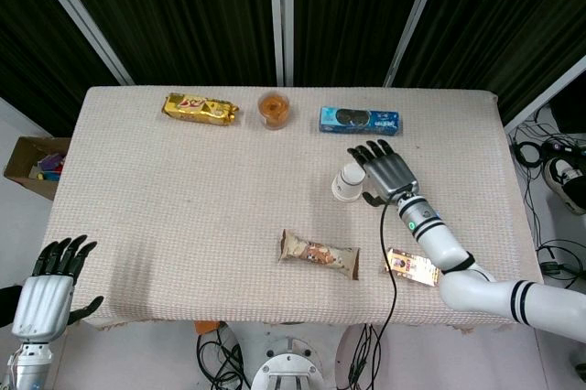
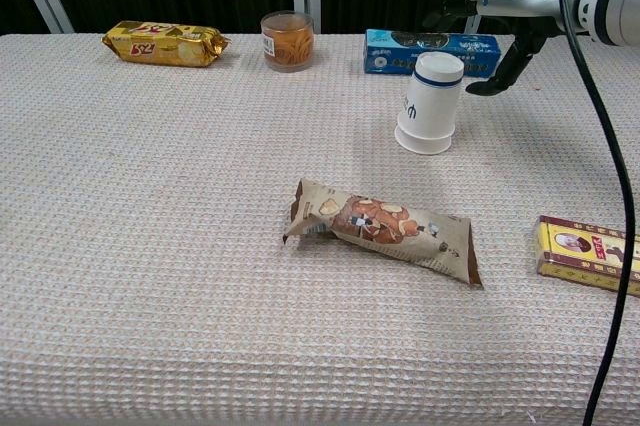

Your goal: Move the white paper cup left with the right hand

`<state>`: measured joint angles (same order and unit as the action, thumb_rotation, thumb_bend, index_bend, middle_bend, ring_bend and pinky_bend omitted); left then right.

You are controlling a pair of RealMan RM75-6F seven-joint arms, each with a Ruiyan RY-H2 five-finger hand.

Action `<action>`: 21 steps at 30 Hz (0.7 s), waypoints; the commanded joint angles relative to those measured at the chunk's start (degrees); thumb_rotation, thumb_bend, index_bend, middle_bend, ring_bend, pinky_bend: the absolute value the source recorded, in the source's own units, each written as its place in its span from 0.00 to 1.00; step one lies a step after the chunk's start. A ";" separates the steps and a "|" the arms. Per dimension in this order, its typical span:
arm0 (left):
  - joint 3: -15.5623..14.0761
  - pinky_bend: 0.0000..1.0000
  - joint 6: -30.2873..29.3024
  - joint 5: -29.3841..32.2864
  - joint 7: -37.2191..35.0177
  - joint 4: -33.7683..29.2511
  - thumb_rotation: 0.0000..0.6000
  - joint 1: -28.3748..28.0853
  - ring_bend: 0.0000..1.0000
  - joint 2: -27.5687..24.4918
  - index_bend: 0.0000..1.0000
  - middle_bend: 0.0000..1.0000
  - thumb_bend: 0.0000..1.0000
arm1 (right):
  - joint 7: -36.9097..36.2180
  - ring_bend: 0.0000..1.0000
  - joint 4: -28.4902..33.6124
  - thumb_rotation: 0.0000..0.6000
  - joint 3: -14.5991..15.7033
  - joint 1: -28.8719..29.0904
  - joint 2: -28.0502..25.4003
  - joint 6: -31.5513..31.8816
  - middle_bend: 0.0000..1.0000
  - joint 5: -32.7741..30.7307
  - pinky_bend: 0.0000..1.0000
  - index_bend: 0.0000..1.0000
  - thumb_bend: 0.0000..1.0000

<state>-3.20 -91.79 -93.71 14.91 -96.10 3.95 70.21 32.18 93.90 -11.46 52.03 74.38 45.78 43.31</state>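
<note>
The white paper cup (image 1: 348, 183) (image 2: 431, 104) stands upside down on the cloth-covered table (image 1: 183, 189), right of centre; it has a blue band near its top. My right hand (image 1: 387, 171) (image 2: 512, 4) hovers just to the cup's right, fingers spread and holding nothing. Its thumb hangs down close to the cup, and the chest view shows a small gap between them. My left hand (image 1: 49, 287) is open and empty off the table's front left corner, far from the cup.
Along the far edge lie a gold snack packet (image 1: 200, 108) (image 2: 160, 43), an amber jelly cup (image 1: 274, 109) (image 2: 287, 41) and a blue biscuit box (image 1: 359, 120) (image 2: 385, 51). Nearer the front lie a nut bar wrapper (image 1: 320, 254) (image 2: 385, 226) and a yellow box (image 1: 414, 266) (image 2: 585, 251).
</note>
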 commanded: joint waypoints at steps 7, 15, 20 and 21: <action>0.13 0.12 0.68 0.50 0.12 0.20 1.00 -0.26 0.08 0.19 0.17 0.10 0.12 | 0.50 0.00 -3.25 1.00 1.26 3.34 2.84 -0.96 0.13 -2.51 0.00 0.14 0.42; 0.18 0.12 0.59 0.86 -0.49 0.74 1.00 -0.09 0.08 0.34 0.17 0.10 0.12 | 0.57 0.00 -2.79 1.00 2.07 4.91 2.68 -0.16 0.14 -4.04 0.00 0.17 0.44; 0.25 0.12 0.74 0.75 -0.81 1.11 1.00 -0.27 0.08 0.55 0.17 0.10 0.12 | 0.66 0.00 -2.52 1.00 2.90 5.38 2.51 0.50 0.14 -4.61 0.00 0.20 0.44; 0.26 0.12 0.77 0.78 -0.87 1.17 1.00 -0.28 0.08 0.58 0.17 0.10 0.12 | 0.63 0.00 -2.51 1.00 2.98 5.47 2.53 0.57 0.14 -4.73 0.00 0.21 0.44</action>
<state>-2.95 -91.03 -92.94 14.02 -94.90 3.67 70.80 32.81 91.37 -8.53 57.46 76.91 46.32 38.62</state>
